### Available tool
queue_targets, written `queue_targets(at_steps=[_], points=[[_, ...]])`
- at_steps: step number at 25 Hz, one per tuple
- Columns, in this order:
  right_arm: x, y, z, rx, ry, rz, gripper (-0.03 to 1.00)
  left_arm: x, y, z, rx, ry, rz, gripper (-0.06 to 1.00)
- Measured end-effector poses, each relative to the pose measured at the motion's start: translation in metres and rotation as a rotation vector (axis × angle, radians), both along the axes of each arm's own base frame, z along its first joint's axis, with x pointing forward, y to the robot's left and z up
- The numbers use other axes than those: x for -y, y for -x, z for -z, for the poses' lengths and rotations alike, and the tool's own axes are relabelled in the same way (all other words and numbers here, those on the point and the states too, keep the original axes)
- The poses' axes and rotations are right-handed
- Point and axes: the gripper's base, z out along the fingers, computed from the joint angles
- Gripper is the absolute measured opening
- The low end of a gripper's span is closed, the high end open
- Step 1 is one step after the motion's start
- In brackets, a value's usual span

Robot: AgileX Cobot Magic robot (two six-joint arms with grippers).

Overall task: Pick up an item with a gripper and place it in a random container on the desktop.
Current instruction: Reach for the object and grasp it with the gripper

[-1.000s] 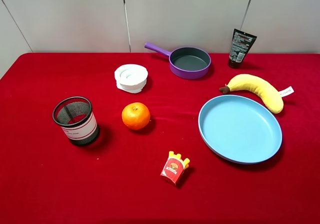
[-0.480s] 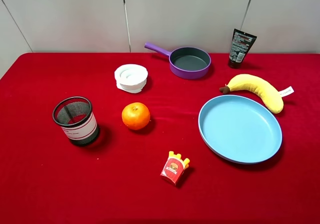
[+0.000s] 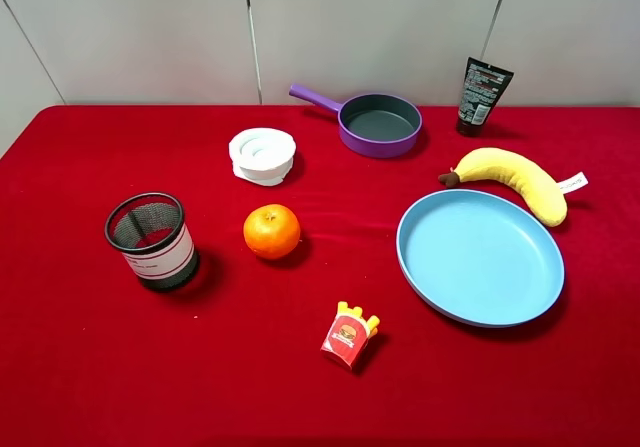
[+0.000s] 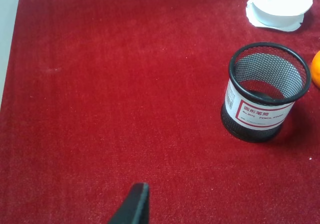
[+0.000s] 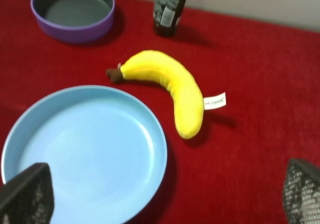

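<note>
Red cloth with a short soft nap covers the counter (image 3: 80, 367). The tube (image 3: 484, 95) is flat, black and glossy with white, red and green print. It stands upright on its cap at the back right edge, close against the pale wall and near the purple pan (image 3: 378, 124), which is round with a stub handle.

The mesh cup (image 3: 152, 239) is a black wire cylinder with a solid rim and a white label band. It stands upright at the left front, well apart from the tube.

A shallow blue plate (image 3: 480, 257), smooth and round, lies at the right. A curved yellow plush banana (image 3: 515, 179) with a brown tip and a white tag lies just beside its far rim. At centre are an orange (image 3: 271, 231) with dimpled skin, a white ring-shaped piece (image 3: 262, 155) and a small toy fries packet (image 3: 349, 335).

Right pincer (image 5: 162, 198): two dark textured tips at opposite edges of its wrist view, spread wide and empty, above the plate and the cloth.

Left pincer (image 4: 134, 206): one black tip shows above bare cloth, and I cannot tell whether it is wide or narrow
</note>
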Motion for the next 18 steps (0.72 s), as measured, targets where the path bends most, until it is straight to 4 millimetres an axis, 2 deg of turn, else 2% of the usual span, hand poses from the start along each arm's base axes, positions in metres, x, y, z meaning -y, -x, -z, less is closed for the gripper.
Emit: queue_targets(at_steps=[13, 18], points=[[-0.017, -0.052, 0.011, -0.089, 0.017, -0.171, 0.69, 0.000, 0.000, 0.000, 0.000, 0.000, 0.000, 0.99], [-0.023, -0.074, 0.006, -0.115, 0.022, -0.198, 0.69, 0.000, 0.000, 0.000, 0.000, 0.000, 0.000, 0.99]])
